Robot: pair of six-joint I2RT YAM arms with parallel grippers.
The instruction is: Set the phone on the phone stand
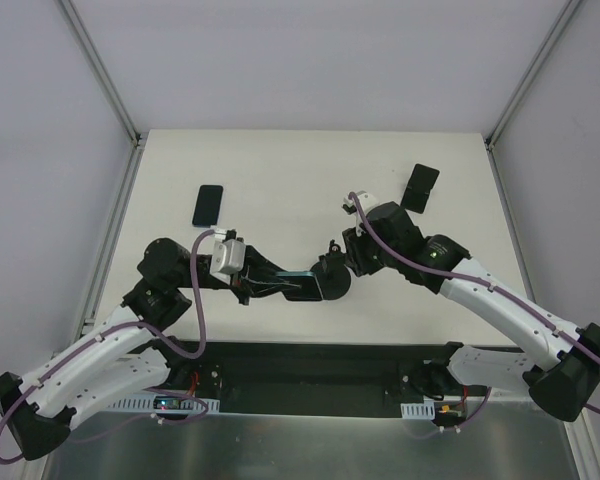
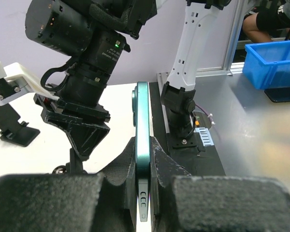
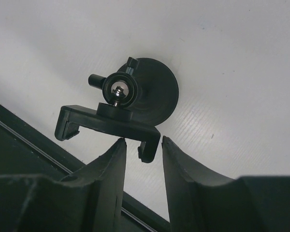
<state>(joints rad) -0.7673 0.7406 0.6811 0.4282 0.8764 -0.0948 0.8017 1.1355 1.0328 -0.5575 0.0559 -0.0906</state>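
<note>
The phone (image 2: pixel 143 145), a slim smartphone with a teal rim and dark face, is pinched tight between the two fingers of the left gripper (image 1: pixel 265 285). It's held on edge with the thin side up. Its long axis runs roughly left to right over the near part of the white table (image 1: pixel 310 170), pointing away from the left wrist toward the right arm. The far end sits just beside a black round-base phone stand (image 3: pixel 157 92) with a ball joint and a clamp bar on top.

The right gripper (image 3: pixel 141 154) hangs right over that stand. Its fingers are a little apart and one hooked end of the clamp bar shows between them. I honestly can't tell whether they're actually squeezing it.

Count-wise it's two phones and two stands. The second phone is a flat black smartphone (image 1: pixel 208 205) with rounded corners, lying face up toward the far left, well apart from both grippers, long axis roughly front to back. The second stand is a small matte black folding stand (image 1: pixel 420 187) with a tilted back plate, sitting at the far right behind the right arm.
</note>
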